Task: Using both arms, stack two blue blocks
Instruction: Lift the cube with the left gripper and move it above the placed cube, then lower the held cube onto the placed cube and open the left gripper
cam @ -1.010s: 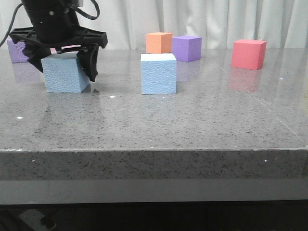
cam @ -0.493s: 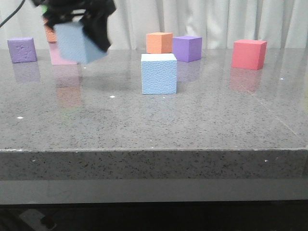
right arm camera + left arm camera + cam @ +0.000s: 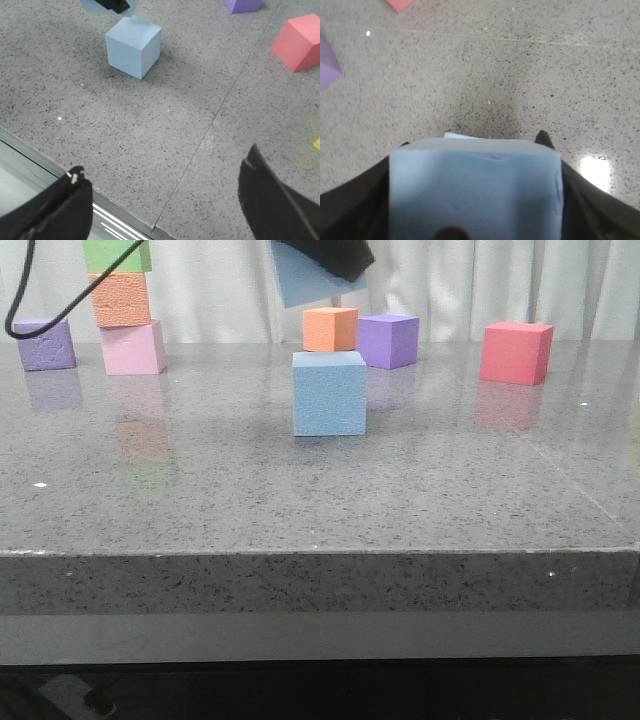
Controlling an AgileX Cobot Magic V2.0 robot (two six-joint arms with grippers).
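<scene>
the left gripper (image 3: 470,220) clamps one blue block (image 3: 305,280) in the air above the other blue block (image 3: 329,393); the right gripper (image 3: 165,205) hangs spread wide over the table (image 3: 200,100).

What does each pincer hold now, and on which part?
The left pincer holds one blue block by two opposite side faces, in the air above the other blue block. The right pincer is open and holds nothing.

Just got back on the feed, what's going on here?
The left gripper holds one blue block in the air, tilted, above the second blue block, which stands on the table. They are not yet stacked. The right gripper is open and empty, back near the table's front edge.
</scene>
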